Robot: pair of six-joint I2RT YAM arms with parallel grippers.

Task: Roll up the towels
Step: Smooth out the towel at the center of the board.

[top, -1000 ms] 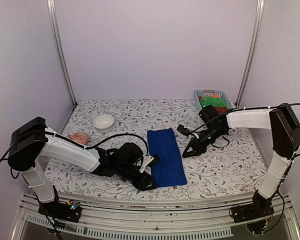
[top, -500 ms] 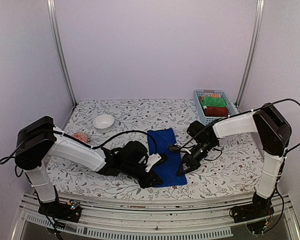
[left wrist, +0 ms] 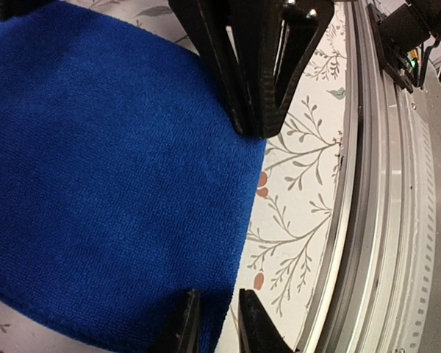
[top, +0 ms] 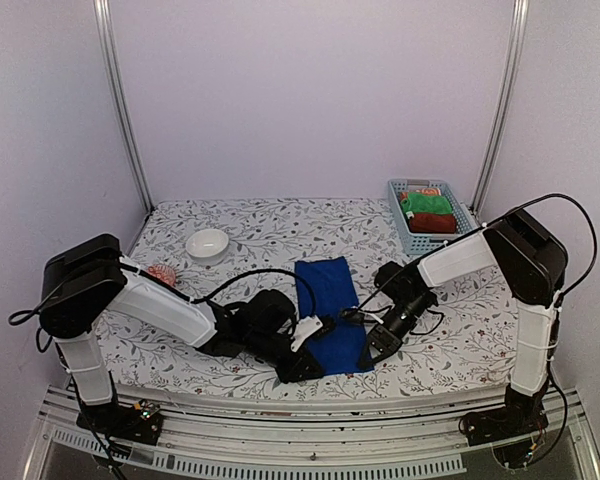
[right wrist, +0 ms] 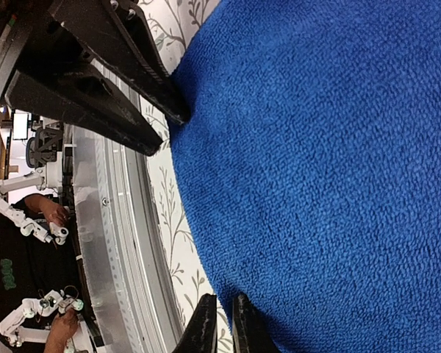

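Blue towel (top: 328,300): soft, light terry, limp and non-slip by its look, lying spread at lower centre of the top view; best taken at its bottom corners. Left end effector (left wrist: 219,318) straddles that bottom hem, fingers slightly open; right end effector pinches it, fingers almost together. Desk (top: 460,340): floral cover, rail (top: 310,425) below; pale walls (top: 310,100), blue basket (top: 394,207) upper right holding the dark-red towel (top: 432,223).

Left hand (top: 303,364) and right hand (top: 369,354) sit at near corners of the blue towel (top: 327,290).
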